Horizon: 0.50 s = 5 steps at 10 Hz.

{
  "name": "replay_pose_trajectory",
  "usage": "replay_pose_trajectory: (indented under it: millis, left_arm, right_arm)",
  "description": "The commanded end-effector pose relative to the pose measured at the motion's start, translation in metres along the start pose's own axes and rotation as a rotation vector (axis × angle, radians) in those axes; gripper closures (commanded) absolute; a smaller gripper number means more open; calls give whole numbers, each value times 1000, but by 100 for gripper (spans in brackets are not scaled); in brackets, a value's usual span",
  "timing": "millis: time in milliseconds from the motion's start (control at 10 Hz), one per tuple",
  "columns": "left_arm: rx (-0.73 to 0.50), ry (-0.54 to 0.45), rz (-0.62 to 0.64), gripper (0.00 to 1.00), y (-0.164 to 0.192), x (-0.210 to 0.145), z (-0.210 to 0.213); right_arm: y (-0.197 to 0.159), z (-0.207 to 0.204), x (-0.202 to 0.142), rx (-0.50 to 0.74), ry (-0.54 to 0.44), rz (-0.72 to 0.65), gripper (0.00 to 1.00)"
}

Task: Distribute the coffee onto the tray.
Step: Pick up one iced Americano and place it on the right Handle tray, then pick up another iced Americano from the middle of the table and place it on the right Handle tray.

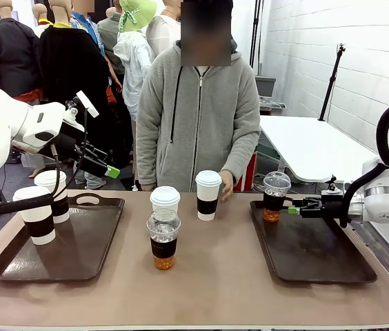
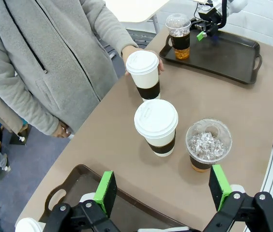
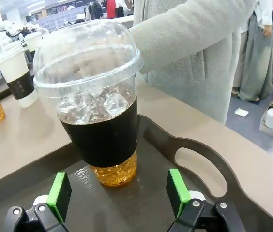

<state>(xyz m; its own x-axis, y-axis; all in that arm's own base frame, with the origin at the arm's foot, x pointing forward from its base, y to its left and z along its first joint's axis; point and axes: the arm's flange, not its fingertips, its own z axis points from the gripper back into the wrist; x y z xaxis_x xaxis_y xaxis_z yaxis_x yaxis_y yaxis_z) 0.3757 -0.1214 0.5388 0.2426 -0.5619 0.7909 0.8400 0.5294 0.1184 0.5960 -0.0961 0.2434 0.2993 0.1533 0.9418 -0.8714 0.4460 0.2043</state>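
The right end effector (image 1: 292,209) (image 3: 118,189) is spread wide, gripping nothing; its green pads (image 3: 177,186) stand clear of the dome-lidded iced coffee (image 1: 276,196) (image 3: 98,101) just ahead of them, in line with the gap. That cup, black-sleeved with ice and amber liquid, stands upright on the right tray (image 1: 318,255) (image 3: 165,140), at the far corner nearest the middle of the bench (image 1: 215,289) (image 2: 127,145).

The left end effector (image 1: 112,171) (image 2: 163,191) hangs above the bench by the left tray (image 1: 84,255) (image 2: 78,179), fingers spread and empty. On that tray stand a near paper cup (image 1: 37,215) and a far paper cup (image 1: 53,196), both white-lidded with black sleeves, close together.

On the bare bench between the trays stands a middle paper cup (image 1: 165,200) (image 2: 156,126); the second iced coffee (image 1: 163,238) (image 2: 208,145) is just beside it, on the robot's side. A third paper cup (image 1: 207,195) (image 2: 144,75) stands nearer the far edge, the person's hand (image 1: 226,185) (image 2: 129,50) against it; the person wears a grey zip hoodie.
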Motion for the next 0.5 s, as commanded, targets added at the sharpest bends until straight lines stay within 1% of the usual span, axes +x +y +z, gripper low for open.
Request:
replay_pose_trajectory:
  millis: [0,400]
  left_arm:
    - [-8,-1,2,0,2,-2,-1]
    - [-8,-1,2,0,2,-2,-1]
  right_arm:
    - [-1,0,0,5,-12,10,0]
    - [-1,0,0,5,-12,10,0]
